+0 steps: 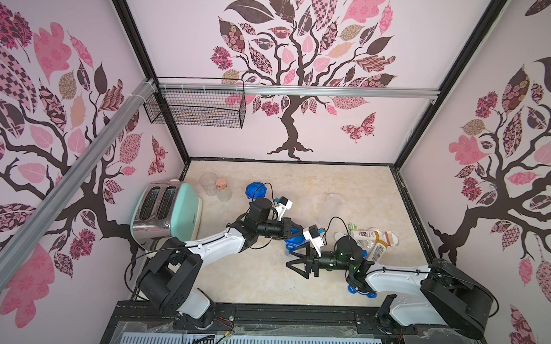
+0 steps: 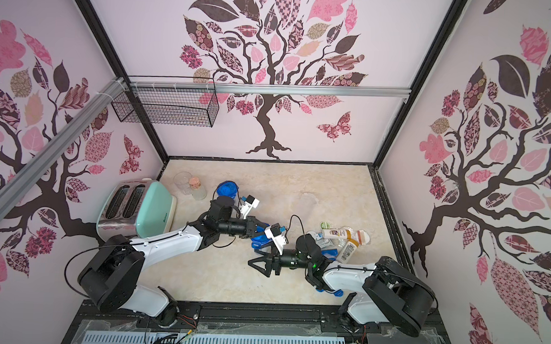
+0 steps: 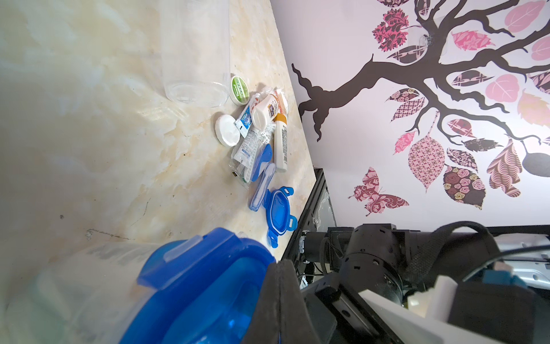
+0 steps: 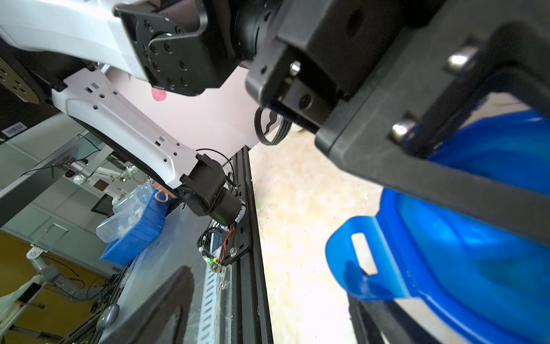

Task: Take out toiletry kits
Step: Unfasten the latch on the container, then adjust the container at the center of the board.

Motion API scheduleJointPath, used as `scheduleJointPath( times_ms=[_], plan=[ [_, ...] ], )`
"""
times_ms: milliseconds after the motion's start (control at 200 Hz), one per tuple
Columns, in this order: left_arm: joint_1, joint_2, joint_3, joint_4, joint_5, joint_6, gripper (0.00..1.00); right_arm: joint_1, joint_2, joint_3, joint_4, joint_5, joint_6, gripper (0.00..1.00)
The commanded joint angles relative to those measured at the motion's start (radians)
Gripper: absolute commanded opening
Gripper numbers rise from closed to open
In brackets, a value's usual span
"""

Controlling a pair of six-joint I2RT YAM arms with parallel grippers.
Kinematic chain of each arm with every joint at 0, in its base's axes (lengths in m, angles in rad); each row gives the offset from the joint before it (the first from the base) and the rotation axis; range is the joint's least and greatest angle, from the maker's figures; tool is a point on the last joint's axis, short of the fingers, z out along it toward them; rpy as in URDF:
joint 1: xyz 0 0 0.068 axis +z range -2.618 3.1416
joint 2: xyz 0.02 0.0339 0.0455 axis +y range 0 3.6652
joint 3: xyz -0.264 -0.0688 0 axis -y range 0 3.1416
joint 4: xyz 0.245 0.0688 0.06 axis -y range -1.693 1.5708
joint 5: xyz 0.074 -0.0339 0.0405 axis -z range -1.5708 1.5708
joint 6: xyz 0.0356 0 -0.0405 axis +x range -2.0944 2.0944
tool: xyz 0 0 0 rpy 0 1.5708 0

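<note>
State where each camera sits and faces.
Top views: high over the marbled table's front edge, looking down toward the back wall; both arms show, left claw shut, right claw open.
Left wrist: behind the left claw, facing the right wall across scattered toiletry kits; its black fingers show.
Right wrist: behind the right claw, facing the black front rail; the white left arm shows.
Shared: both wrist views catch the blue clip lid beside the left claw.
</note>
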Motion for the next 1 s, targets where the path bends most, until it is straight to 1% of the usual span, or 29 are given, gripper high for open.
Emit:
scheduleJointPath(
  times_ms=[0,90,170,215,315,415,570,715,820,860,910,995],
  plan=[
    [-0.003,0.059,-0.050,-0.152,-0.064,0.023,0.01,0.003,-0.044,0.022,-0.005,-0.020,-0.044,0.84],
    [-0.003,0.040,-0.027,-0.179,-0.066,0.032,0.02,0.003,-0.086,-0.008,-0.015,-0.025,-0.061,0.86],
    [-0.003,0.016,0.008,-0.222,-0.072,0.044,0.03,0.003,-0.138,-0.006,-0.110,-0.032,-0.106,0.89],
    [-0.003,0.001,0.029,-0.243,-0.073,0.049,0.05,0.003,-0.165,-0.001,-0.171,-0.033,-0.130,0.89],
    [-0.004,-0.032,0.082,-0.300,-0.081,0.053,0.10,0.000,-0.223,-0.008,-0.245,-0.024,-0.152,0.90],
    [-0.003,-0.067,0.136,-0.374,-0.087,0.066,0.15,-0.004,-0.276,-0.025,-0.291,-0.012,-0.147,0.91],
    [-0.002,-0.127,0.205,-0.513,-0.126,0.103,0.22,-0.022,-0.353,-0.049,-0.373,0.003,-0.126,0.91],
    [0.007,-0.198,0.214,-0.597,-0.173,0.116,0.28,-0.067,-0.433,-0.052,-0.450,0.007,-0.094,0.91],
    [0.018,-0.250,0.202,-0.672,-0.201,0.135,0.32,-0.116,-0.481,-0.023,-0.547,0.063,-0.064,0.92],
    [0.021,-0.272,0.192,-0.699,-0.210,0.142,0.32,-0.142,-0.489,-0.008,-0.577,0.076,-0.046,0.92],
    [0.023,-0.300,0.181,-0.731,-0.219,0.148,0.37,-0.166,-0.491,0.016,-0.610,0.096,-0.028,0.93],
    [0.026,-0.345,0.160,-0.779,-0.239,0.153,0.39,-0.179,-0.475,0.071,-0.678,0.136,-0.029,0.93]
  ],
)
